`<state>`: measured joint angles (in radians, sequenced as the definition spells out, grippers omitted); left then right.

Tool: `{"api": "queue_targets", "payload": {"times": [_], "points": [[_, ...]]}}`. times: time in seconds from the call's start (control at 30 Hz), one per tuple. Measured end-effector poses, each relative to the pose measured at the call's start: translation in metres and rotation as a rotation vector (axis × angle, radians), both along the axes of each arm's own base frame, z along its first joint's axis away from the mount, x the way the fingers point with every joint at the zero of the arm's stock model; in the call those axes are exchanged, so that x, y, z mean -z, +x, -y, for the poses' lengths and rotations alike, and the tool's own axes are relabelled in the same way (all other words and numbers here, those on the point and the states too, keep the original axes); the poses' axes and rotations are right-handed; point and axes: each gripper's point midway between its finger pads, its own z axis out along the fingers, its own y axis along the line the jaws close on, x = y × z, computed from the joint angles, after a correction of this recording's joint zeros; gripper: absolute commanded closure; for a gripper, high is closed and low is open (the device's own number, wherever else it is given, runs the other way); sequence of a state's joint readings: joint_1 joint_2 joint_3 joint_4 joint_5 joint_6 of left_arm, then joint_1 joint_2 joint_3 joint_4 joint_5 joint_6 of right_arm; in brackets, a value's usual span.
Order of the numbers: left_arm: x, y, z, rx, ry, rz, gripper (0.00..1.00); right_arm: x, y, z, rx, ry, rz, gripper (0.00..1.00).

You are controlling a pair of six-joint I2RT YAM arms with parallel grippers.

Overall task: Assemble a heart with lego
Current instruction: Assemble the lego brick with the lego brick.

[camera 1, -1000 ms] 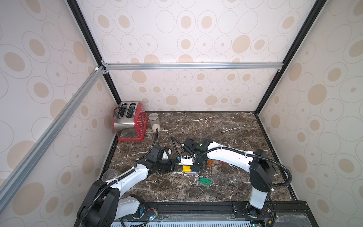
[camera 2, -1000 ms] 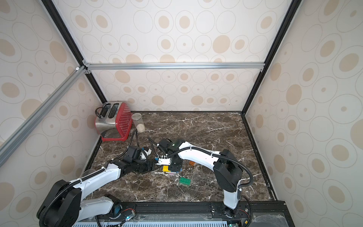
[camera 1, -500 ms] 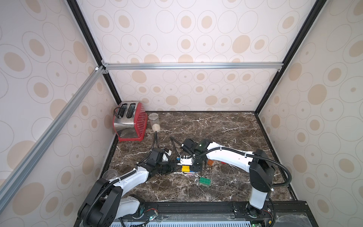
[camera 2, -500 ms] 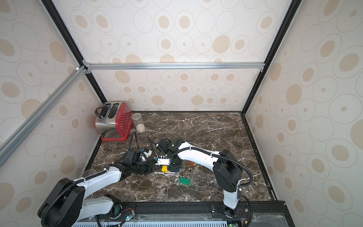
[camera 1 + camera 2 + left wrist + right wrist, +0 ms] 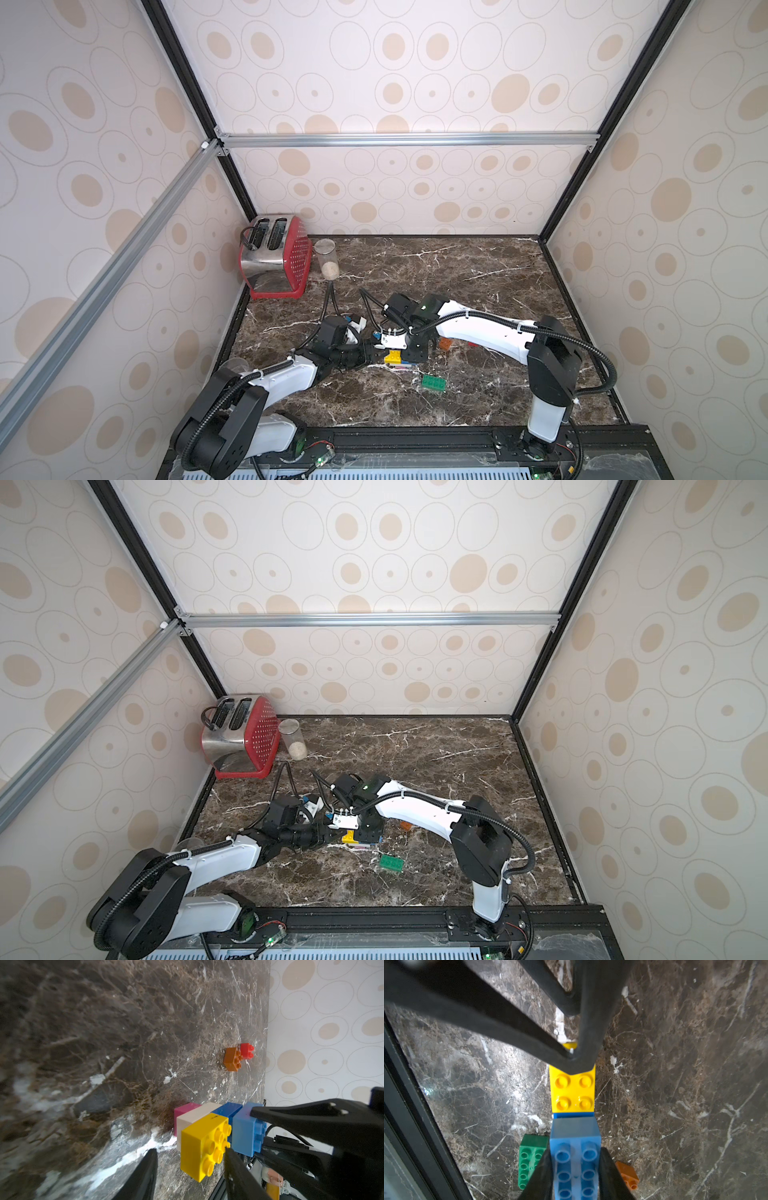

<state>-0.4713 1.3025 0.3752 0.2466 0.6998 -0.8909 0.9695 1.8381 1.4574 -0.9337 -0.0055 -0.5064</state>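
While the R end effector [image 5: 575, 1154] clamps a light-blue brick [image 5: 575, 1136] atop the part-built heart [image 5: 195, 1115], standing left of centre near the front edge of the worktop [image 5: 498, 270], the L end effector [image 5: 190, 1150] straddles its yellow brick [image 5: 199, 1142], jaws narrow, lower one clear of it.

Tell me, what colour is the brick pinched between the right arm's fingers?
Light blue. The brick shows best in the right wrist view.

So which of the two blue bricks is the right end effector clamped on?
The lighter blue brick, the oblong one pinched in the right end effector. The darker blue brick sits ungripped next to the yellow brick.
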Motion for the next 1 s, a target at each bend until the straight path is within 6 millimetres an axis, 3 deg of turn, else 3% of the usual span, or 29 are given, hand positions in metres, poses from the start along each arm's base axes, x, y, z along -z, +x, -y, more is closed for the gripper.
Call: {"api": "queue_targets", "payload": {"times": [0.23, 1.0], "points": [[0.0052, -0.003, 0.0041, 0.018, 0.007, -0.007, 0.59, -0.0001, 0.0, -0.0006, 0.005, 0.003, -0.001, 0.76], [0.0086, -0.0002, 0.0011, 0.022, 0.055, 0.0, 0.56, -0.0081, -0.0026, -0.0061, -0.01, 0.017, -0.005, 0.77]]}}
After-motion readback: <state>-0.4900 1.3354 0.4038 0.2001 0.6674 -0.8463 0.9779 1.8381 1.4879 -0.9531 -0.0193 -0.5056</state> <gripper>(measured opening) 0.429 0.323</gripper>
